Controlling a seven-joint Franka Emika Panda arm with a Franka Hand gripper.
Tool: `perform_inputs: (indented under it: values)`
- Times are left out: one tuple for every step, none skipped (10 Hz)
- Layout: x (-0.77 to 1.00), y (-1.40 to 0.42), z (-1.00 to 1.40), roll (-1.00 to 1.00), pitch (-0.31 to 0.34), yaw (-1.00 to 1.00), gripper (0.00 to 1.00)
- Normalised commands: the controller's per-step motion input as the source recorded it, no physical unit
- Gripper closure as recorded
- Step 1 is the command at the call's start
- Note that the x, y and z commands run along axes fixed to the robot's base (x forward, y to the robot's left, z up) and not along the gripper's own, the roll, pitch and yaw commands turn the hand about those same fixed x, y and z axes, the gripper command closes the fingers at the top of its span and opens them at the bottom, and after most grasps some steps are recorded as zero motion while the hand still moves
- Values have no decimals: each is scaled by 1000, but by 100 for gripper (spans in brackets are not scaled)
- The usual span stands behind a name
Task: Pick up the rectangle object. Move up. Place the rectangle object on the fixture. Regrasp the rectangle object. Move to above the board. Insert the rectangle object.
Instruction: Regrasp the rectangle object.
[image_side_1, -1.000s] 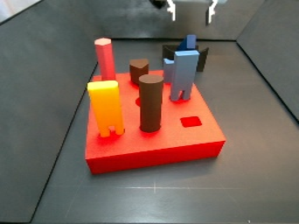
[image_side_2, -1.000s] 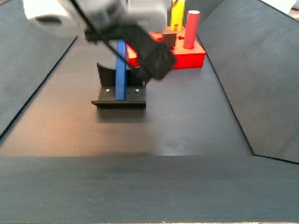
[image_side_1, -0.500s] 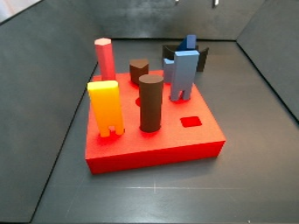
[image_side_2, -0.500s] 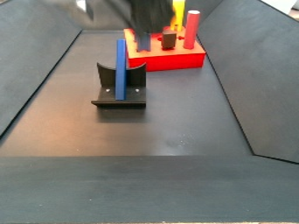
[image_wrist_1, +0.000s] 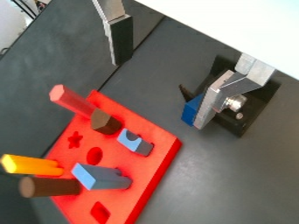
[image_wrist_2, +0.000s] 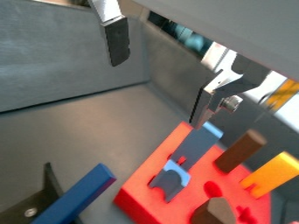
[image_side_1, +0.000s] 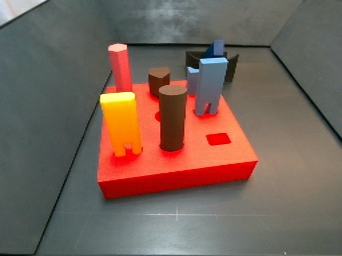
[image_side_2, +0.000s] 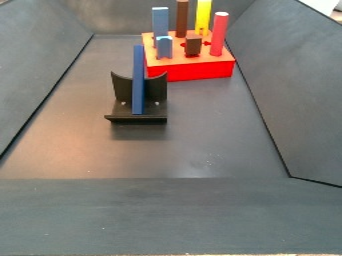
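Side view shows the bar lying aslant in the fixture, long axis tilted toward the board, leaning on the back wall, with the board a bit further back. So placing looks done and regrasp is next, I'd say.

What matters: the gripper is high above all this, out of both side views entirely. In both wrist views the bar sits well below the fingers, off toward the fixture end and not between them. The arm has to come down with the bar's slanted length lined up in the gap.

Jaws are spread wide, nothing held, nothing touched. Only floor and tray walls show between the plates. The board's small rectangular hole is free for later.
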Motion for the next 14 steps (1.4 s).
perform_inputs:
  values:
    - [-22, -36, 45, 1000, 15, 11, 0]
    - [-20, -39, 27, 1000, 11, 12, 0]
    - [-15, -45, 18, 1000, 9, 12, 0]
    - [-7, -29, 6, 1000, 4, 14, 0]
    - [-5, -21, 8, 1000, 2, 15, 0]
    - [3, -19, 4, 1000, 0, 17, 0]
    - [3, -16, 4, 1000, 1, 18, 0]
    - [2, -21, 2, 1000, 7, 19, 0]
    - [5, -20, 3, 1000, 11, 21, 0]
    - [23, -22, -3, 1000, 18, 23, 0]
    - [34, -22, -10, 1000, 27, 26, 0]
    - [47, -27, -7, 1000, 41, 29, 0]
    - [57, -28, -8, 1000, 48, 32, 0]
    - [74, -32, -3, 1000, 76, 42, 0]
